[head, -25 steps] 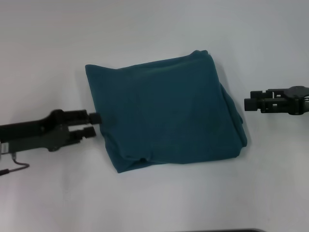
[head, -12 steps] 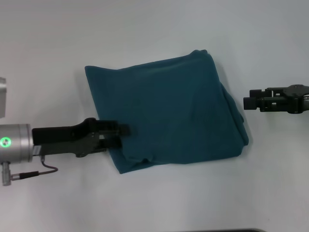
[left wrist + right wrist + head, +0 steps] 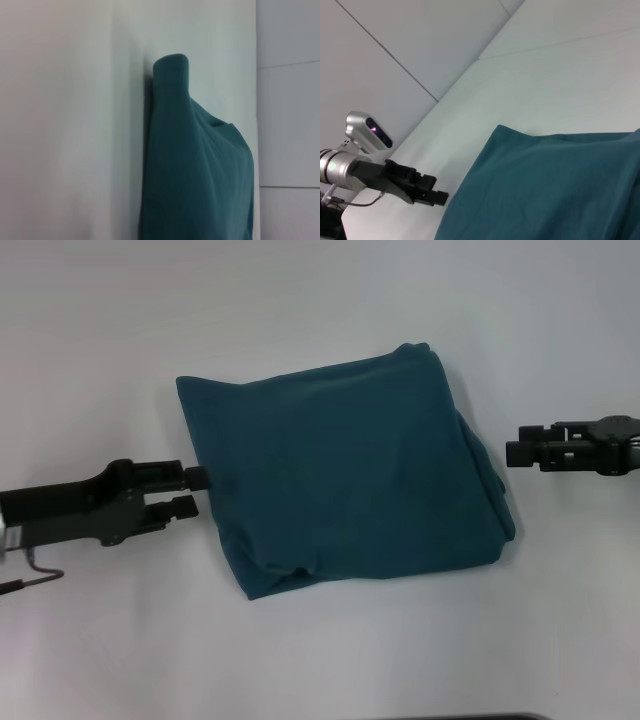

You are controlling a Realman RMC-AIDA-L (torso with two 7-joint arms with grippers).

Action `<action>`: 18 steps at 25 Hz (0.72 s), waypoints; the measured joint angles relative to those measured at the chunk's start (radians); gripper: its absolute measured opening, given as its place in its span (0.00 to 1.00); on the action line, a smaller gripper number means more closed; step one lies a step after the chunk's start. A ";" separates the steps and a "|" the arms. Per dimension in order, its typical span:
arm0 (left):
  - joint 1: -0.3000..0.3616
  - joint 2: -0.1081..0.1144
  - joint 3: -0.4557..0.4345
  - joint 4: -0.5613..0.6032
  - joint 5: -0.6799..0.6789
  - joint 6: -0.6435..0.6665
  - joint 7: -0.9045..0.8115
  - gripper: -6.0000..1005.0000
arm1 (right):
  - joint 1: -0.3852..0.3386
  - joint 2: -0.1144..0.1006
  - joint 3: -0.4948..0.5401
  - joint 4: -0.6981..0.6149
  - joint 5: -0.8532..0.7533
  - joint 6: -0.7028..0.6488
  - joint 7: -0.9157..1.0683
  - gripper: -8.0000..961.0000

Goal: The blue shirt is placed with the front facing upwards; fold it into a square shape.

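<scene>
Fingers of your left gripper stand slightly parted at the blue shirt's left edge, gripping nothing.
You'll read no lettering; the shirt lies mid-frame, folded into a soft, roughly square bundle on the white table. Your right gripper hovers well right, fingers seemingly closed.

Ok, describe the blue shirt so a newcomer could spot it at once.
On the white table, midway between the left gripper and right gripper, lies the blue shirt. It is a dark teal, roughly square folded bundle, the only cloth there.
</scene>
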 joint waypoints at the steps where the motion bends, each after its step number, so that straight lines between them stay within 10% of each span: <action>1: -0.006 -0.004 0.003 0.004 0.002 -0.012 0.000 0.52 | -0.001 0.000 0.000 0.000 0.000 0.000 0.000 0.75; 13: -0.029 -0.011 0.013 -0.006 -0.007 -0.041 0.005 0.52 | 0.006 0.001 0.002 0.000 0.001 0.002 0.001 0.75; 18: 0.005 0.064 -0.126 -0.063 -0.107 0.168 0.129 0.52 | 0.034 -0.006 0.027 -0.001 0.004 0.001 0.055 0.75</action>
